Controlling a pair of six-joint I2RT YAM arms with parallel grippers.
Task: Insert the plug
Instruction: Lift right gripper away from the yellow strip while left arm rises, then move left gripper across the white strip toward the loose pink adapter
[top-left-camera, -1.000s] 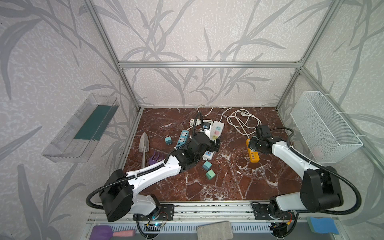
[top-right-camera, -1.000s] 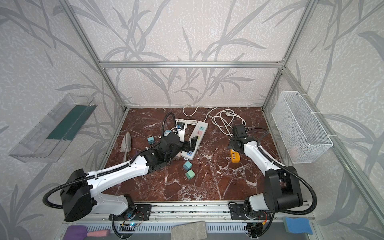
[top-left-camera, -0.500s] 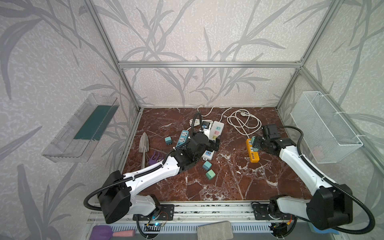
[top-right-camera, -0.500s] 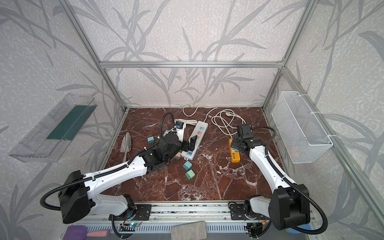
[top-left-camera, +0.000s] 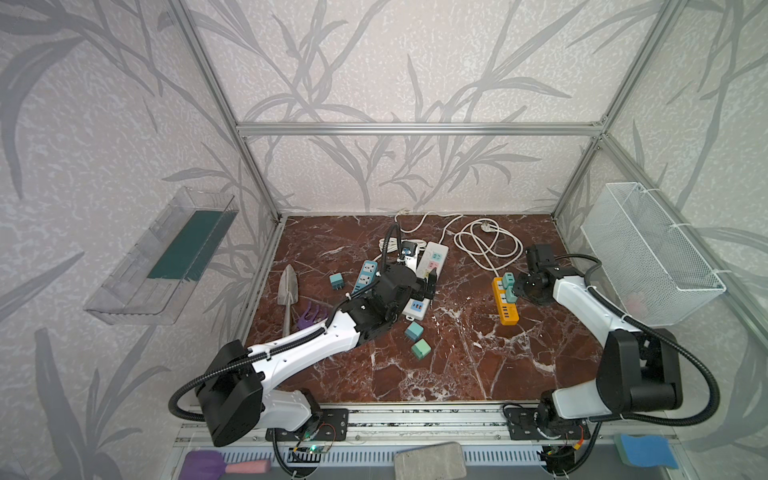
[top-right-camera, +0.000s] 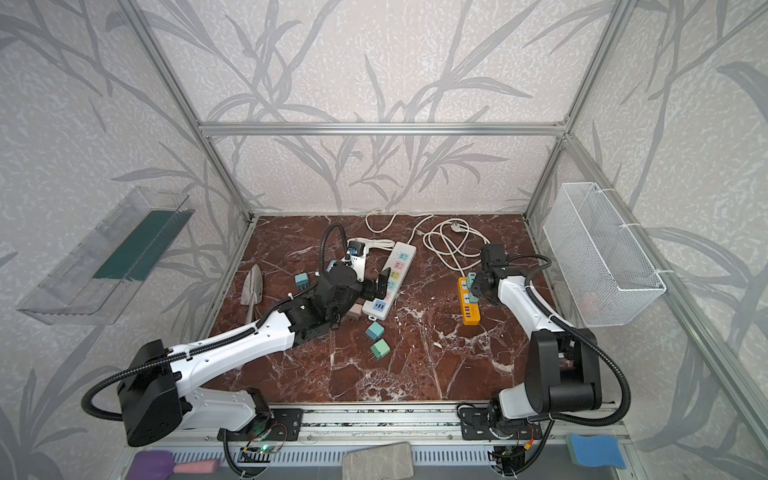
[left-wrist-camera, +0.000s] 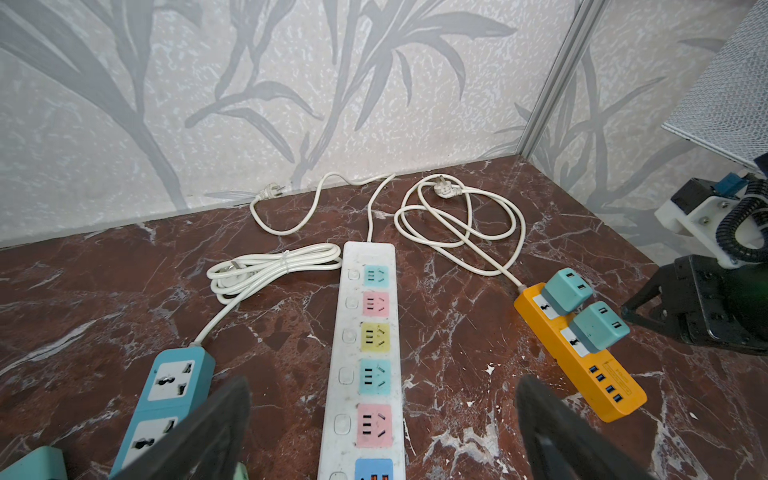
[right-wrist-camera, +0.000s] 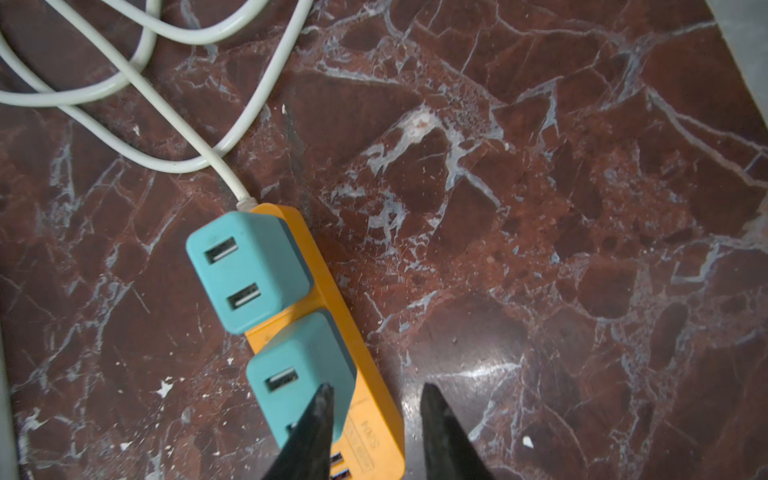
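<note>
Plug (right-wrist-camera: 300, 368) sits inserted in the orange power strip (right-wrist-camera: 374, 415).

In a top view, a red-brown marble tabletop (top-left-camera: 457, 374) fills the lower middle of the frame. Near its centre lie a white power strip (top-left-camera: 434, 259) and a blue power strip (top-left-camera: 365, 276); an orange power strip (top-left-camera: 509, 311) lies right of centre. A looped white cord (top-left-camera: 486, 245) lies at the upper right. Loose teal plugs (top-left-camera: 420, 348) lie below centre. At the left edge lie a metal trowel (top-left-camera: 287, 286) and a purple tool (top-left-camera: 309, 318), perhaps a small rake.
</note>
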